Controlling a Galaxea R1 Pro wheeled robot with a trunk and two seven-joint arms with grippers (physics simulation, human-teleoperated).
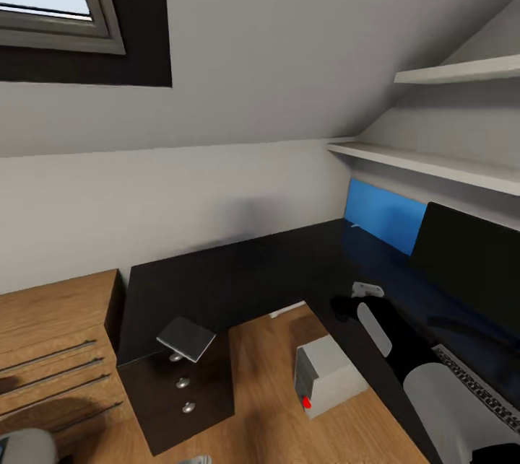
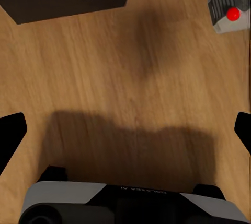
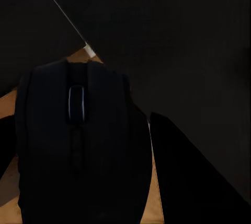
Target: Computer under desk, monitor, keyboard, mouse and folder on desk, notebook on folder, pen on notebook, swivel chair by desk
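right wrist view, rounded black mouse (image 3: 78, 145) clamped between right gripper (image 3: 83, 182) jaws, over black desk top (image 3: 172, 36), left gripper (image 2: 125, 130) jaws spread wide above wood plank floor (image 2: 120, 62)

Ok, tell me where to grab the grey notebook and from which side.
Take the notebook by its near edge, coming from the floor side. It is a thin slab on the desk corner above the drawers, and that edge seems to overhang, leaving room for a finger underneath. Use the open left gripper; the right gripper holds the mouse.
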